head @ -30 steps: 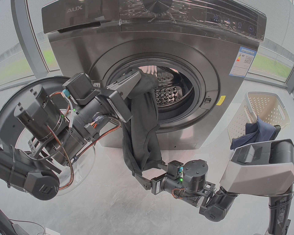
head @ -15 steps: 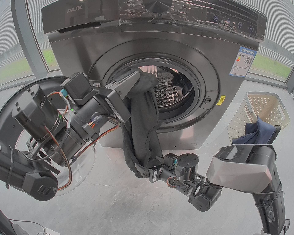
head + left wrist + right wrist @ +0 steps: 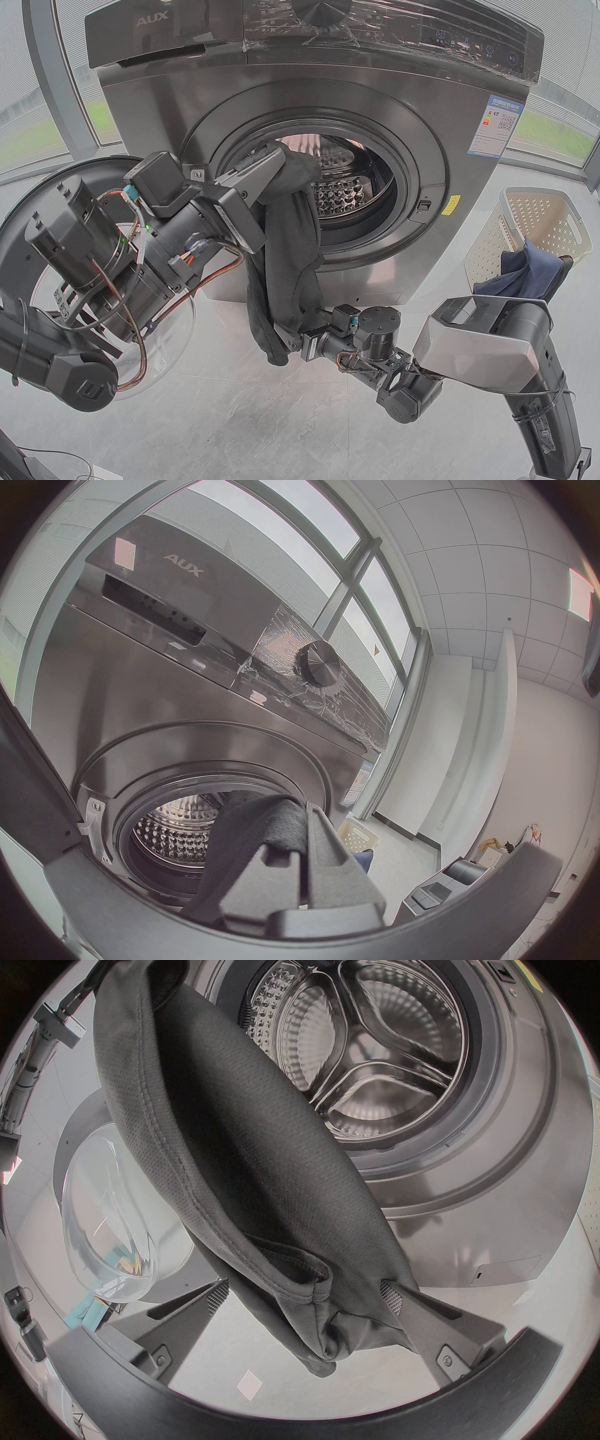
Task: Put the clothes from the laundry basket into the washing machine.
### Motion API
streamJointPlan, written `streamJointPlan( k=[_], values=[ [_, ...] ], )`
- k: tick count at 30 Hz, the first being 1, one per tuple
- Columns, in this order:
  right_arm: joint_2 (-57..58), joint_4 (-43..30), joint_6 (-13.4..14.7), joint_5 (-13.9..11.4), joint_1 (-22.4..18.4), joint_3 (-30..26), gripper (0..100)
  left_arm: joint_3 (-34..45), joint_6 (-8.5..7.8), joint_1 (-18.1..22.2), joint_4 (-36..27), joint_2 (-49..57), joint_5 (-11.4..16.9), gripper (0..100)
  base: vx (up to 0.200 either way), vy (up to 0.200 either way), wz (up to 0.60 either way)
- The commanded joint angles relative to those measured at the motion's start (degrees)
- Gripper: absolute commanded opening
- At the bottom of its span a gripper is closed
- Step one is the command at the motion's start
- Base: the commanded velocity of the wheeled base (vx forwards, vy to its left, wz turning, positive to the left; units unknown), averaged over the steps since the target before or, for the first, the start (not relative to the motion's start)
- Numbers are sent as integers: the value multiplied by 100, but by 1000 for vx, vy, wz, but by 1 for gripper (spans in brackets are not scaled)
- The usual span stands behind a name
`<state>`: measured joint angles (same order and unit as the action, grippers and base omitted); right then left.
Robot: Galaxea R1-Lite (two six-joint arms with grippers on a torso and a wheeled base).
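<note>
Pinching the dark cloth (image 3: 290, 250) tight in my left claw (image 3: 275, 156) at the washing machine (image 3: 400, 112) mouth, right claw (image 3: 285, 339) wide open around its low end, I fear the tail snags the rim and falls.

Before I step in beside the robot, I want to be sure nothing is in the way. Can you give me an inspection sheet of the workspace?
Surface: grey tiled floor.
Job's things: washing machine, its door swung open to the robot's left; dark garment hanging across the drum opening; blue garment hanging over the rim of the laundry basket, at the robot's right.
Clutter: nothing seen.
Grippers: left gripper shut on the dark garment's top at the opening; right gripper open around its lower end.
Cables: thin cable on the floor at the robot's left.
Surroundings: windows behind the machine.
</note>
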<state>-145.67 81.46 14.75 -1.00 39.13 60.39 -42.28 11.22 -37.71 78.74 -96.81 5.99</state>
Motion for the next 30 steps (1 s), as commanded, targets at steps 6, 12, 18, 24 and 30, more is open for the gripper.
streamJointPlan(
  k=[6,12,18,24,30],
  values=[
    [-111,10,10,-14,33,166,0,0,3,0,1,-23,-54,0,0,0,0],
    [-111,63,10,-14,51,227,0,0,3,18,1,-23,-62,0,0,0,0],
    [12,142,19,-6,16,-194,0,9,3,70,1,-31,-54,0,0,0,0],
    [812,555,-51,3,-99,-1381,0,18,3,281,-8,-58,-54,0,0,0,0],
    [2051,687,-113,-32,-626,-2655,0,123,12,387,1,4,-54,0,0,0,0]
  ],
)
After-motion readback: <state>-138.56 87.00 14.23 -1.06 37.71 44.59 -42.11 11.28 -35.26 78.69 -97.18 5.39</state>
